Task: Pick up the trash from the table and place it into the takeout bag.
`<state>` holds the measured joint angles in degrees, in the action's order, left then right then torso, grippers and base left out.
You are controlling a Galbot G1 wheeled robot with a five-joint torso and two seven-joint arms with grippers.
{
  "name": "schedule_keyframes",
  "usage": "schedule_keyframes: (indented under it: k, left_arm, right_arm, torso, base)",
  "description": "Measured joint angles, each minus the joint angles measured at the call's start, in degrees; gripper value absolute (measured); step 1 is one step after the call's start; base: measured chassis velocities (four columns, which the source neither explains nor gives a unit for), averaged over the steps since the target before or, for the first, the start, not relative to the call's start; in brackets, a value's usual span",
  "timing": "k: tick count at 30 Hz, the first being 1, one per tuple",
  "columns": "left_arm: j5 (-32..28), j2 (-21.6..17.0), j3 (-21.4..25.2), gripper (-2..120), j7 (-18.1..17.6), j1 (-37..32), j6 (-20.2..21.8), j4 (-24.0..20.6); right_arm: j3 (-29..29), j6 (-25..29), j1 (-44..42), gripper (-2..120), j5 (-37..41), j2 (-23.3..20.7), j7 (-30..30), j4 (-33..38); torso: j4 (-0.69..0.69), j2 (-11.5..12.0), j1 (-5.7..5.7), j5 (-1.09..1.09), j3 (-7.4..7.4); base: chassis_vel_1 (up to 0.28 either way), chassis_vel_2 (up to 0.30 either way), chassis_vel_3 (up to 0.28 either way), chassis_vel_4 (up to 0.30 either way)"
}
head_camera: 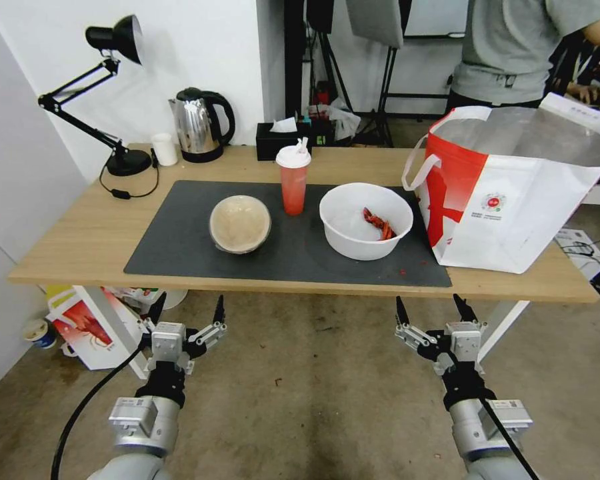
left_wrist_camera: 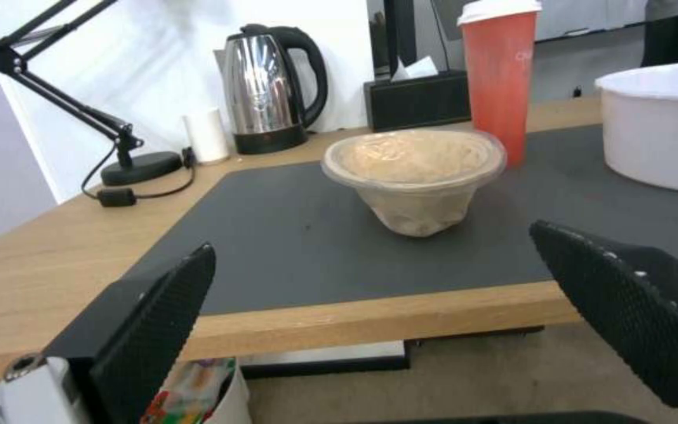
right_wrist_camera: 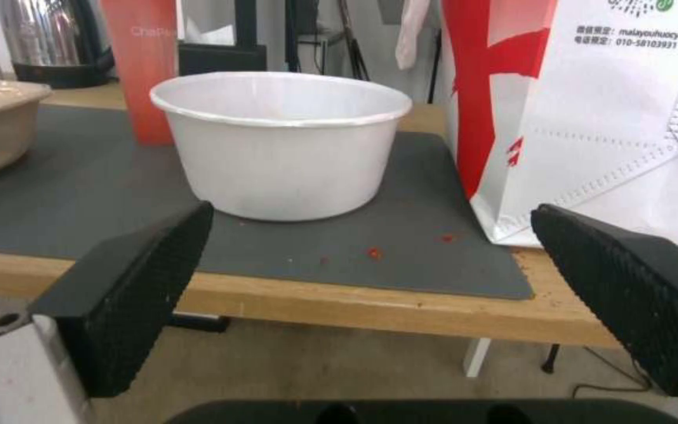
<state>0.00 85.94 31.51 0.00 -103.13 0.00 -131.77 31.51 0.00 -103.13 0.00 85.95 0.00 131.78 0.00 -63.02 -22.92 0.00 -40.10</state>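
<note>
Sitting on the counter's [head_camera: 80, 247] dark flat mat [head_camera: 180, 247]: round beige bowl [head_camera: 240, 223], red lidded cup [head_camera: 293, 180], white plastic bowl [head_camera: 365, 220] holding red scraps; left tool [head_camera: 188, 310] and right tool [head_camera: 435, 310] both gape wide, empty.

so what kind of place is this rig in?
Probably a lab or studio staged as a home desk: bare concrete floor, stands and cables behind the table, which carries a desk lamp and kettle.

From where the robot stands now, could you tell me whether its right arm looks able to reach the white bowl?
Probably yes: the open right pincer hangs a little above table height, facing the white bowl, with only bare mat between.
</note>
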Motion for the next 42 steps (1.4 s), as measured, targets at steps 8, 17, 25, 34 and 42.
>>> schedule_keyframes:
  k: [8,17,25,34,42]
  left_arm:
    - [0.0,0.0,0.0,100,0.0,0.0,0.0,0.0]
    - [0.0,0.0,0.0,100,0.0,0.0,0.0,0.0]
    - [0.0,0.0,0.0,100,0.0,0.0,0.0,0.0]
    - [0.0,0.0,0.0,100,0.0,0.0,0.0,0.0]
    - [0.0,0.0,0.0,100,0.0,0.0,0.0,0.0]
  right_arm:
    - [0.0,0.0,0.0,100,0.0,0.0,0.0,0.0]
    - [0.0,0.0,0.0,100,0.0,0.0,0.0,0.0]
    - [-0.2,0.0,0.3,100,0.0,-0.1,0.2,0.0]
    - [-5.5,3.7,8.9,100,-2.5,-3.2,9.1,0.0]
    - [-12.2,8.5,19.8,100,-6.0,-7.1,20.5,-0.1]
  torso:
    - [0.00,0.0,0.00,0.00,0.00]
    - [0.00,0.0,0.00,0.00,0.00]
    - [0.00,0.0,0.00,0.00,0.00]
    - [0.01,0.0,0.00,0.00,0.00]
    - [0.00,0.0,-0.01,0.00,-0.01]
  base:
    - [0.000,0.000,0.000,0.000]
    - [0.000,0.000,0.000,0.000]
    - [0.000,0.000,0.000,0.000]
    - [0.000,0.000,0.000,0.000]
    - [0.000,0.000,0.000,0.000]
